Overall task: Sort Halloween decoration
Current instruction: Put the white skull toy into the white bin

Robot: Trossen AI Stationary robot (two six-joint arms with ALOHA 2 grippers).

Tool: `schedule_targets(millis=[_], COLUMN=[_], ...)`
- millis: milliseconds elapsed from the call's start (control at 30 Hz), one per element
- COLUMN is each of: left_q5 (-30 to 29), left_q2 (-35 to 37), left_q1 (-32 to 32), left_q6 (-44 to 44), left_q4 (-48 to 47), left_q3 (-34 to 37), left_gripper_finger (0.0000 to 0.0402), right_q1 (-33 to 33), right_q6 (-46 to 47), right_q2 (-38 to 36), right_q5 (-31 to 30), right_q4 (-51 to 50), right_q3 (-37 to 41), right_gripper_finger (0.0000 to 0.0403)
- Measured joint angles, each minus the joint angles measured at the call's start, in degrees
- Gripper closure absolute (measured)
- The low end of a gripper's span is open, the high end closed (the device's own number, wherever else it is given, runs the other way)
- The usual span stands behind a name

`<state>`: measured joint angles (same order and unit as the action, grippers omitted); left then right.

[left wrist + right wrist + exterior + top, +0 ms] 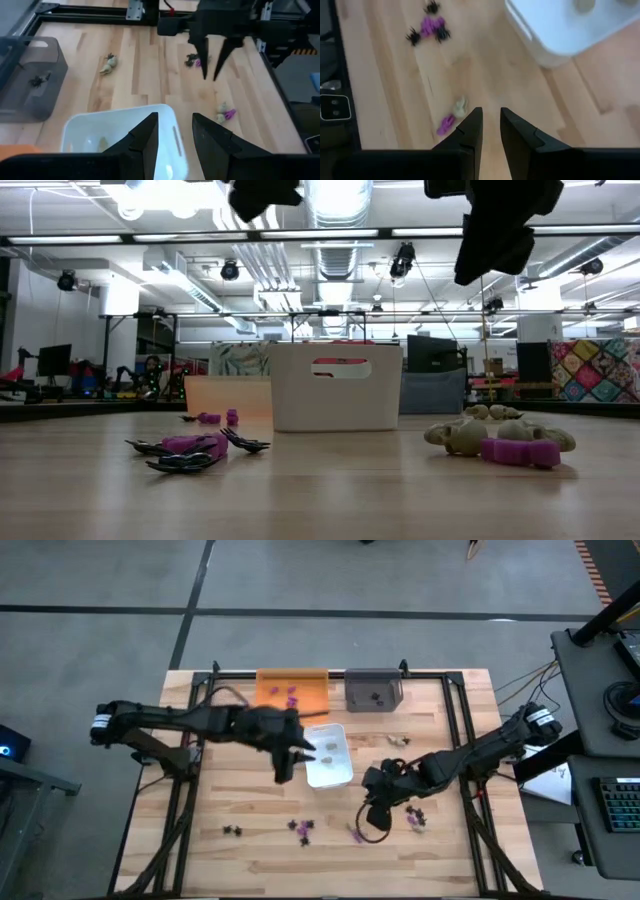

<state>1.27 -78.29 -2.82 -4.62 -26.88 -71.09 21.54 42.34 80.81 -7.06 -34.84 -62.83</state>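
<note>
The Halloween decoration lies loose on the wooden table: black and purple pieces (300, 829), a beige and a purple piece (454, 114), a beige one (108, 63). A few pieces lie in the orange tray (292, 690), the grey tray (373, 690) and the white tray (330, 755). My left gripper (175, 132) hangs open above the white tray's near left rim, nothing between its fingers. My right gripper (491, 125) hangs open by a narrow gap over the table right of the white tray, well above and a little behind the beige and purple pair, touching nothing.
The three trays stand along the table's far half, the white one nearest the middle. More pieces lie near the right arm (415, 820) and behind the white tray (398, 740). A black frame rail (330, 673) runs along the far edge.
</note>
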Motion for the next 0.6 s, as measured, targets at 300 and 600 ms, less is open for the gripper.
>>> schedule_targets(millis=[300, 600], left_q5=[-11.9, -15.9], left_q2=[9.0, 12.6], left_q1=[-9.6, -14.0], left_q6=[-5.2, -6.4], left_q4=[10.8, 12.5], left_q3=[12.7, 16.0], left_gripper_finger=[0.0300, 0.0300], right_q1=[2.7, 3.9], right_q6=[5.9, 9.2], right_q2=[8.5, 18.8], right_q5=[0.3, 7.3], right_q4=[-9.4, -13.5], right_q3=[-8.9, -15.5], right_gripper_finger=[0.0344, 0.0344])
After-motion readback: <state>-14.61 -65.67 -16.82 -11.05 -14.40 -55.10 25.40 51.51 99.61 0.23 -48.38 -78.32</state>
